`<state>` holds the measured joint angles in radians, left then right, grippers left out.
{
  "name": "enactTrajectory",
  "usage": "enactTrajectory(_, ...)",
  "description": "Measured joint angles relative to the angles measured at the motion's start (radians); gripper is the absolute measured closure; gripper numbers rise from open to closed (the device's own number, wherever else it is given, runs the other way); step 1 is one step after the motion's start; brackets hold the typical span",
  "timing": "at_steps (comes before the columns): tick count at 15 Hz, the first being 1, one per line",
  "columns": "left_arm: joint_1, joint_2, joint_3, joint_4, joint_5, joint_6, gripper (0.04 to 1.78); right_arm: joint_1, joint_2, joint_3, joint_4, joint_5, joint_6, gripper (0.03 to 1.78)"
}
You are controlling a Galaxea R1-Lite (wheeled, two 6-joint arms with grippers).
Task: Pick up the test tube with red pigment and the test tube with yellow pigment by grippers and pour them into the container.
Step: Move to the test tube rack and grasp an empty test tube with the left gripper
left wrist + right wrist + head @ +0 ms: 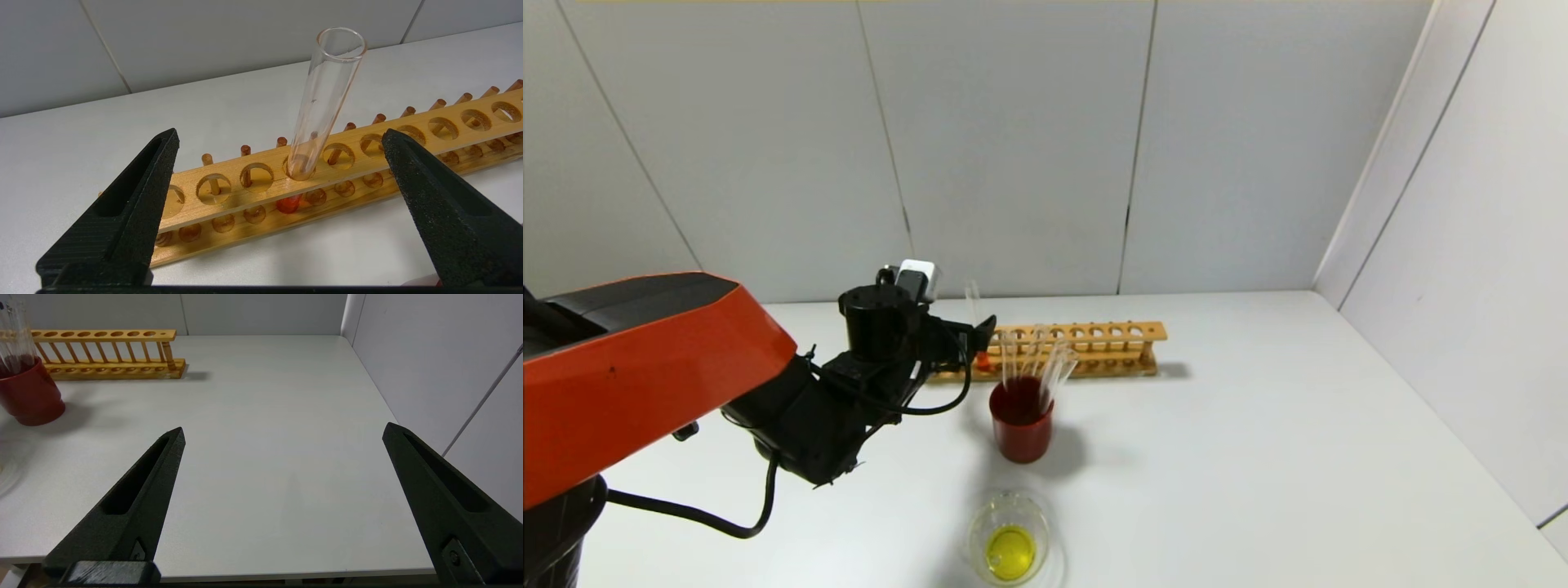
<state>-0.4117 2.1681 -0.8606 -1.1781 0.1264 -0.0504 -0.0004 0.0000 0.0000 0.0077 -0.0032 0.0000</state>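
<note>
Now the left gripper (280, 139), jaws spread wide and holding nothing, faces the test tube with red pigment (322, 102) standing tilted in the wooden rack (392, 163), while the container (1009, 539) holding yellow liquid sits near the red cup (1021, 425) and the right gripper (284, 430) hangs spread over bare table (265, 457).

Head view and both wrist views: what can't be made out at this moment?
- Head view: left tool, its own wrist partly hides its fingers; right tool is out of frame.
- Head view: red tube, rack hides most of its base.
- Right wrist view: container, cut off by the edge.
</note>
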Motion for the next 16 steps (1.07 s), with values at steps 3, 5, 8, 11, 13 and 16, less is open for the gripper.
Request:
enactTrajectory(3, -0.001, 0.018, -0.008, -0.006, 0.001, 0.003, 0.07, 0.0, 0.0, 0.0, 0.0, 0.0, 0.0, 0.11)
enactTrajectory(5, 0.0, 0.029, -0.018, -0.004, 0.004, 0.006, 0.07, 0.0, 0.0, 0.0, 0.0, 0.0, 0.0, 0.11)
enactTrajectory(8, -0.001, 0.039, -0.031, -0.003, 0.003, 0.024, 0.07, 0.0, 0.0, 0.0, 0.0, 0.0, 0.0, 0.11)
enactTrajectory(11, -0.001, 0.043, -0.036, -0.003, 0.001, 0.026, 0.07, 0.0, 0.0, 0.0, 0.0, 0.0, 0.0, 0.11)
enactTrajectory(13, -0.003, 0.046, -0.042, -0.002, 0.0, 0.026, 0.07, 0.0, 0.0, 0.0, 0.0, 0.0, 0.0, 0.11)
enactTrajectory(16, -0.013, 0.049, -0.049, -0.001, -0.003, 0.027, 0.07, 0.0, 0.0, 0.0, 0.0, 0.0, 0.0, 0.11)
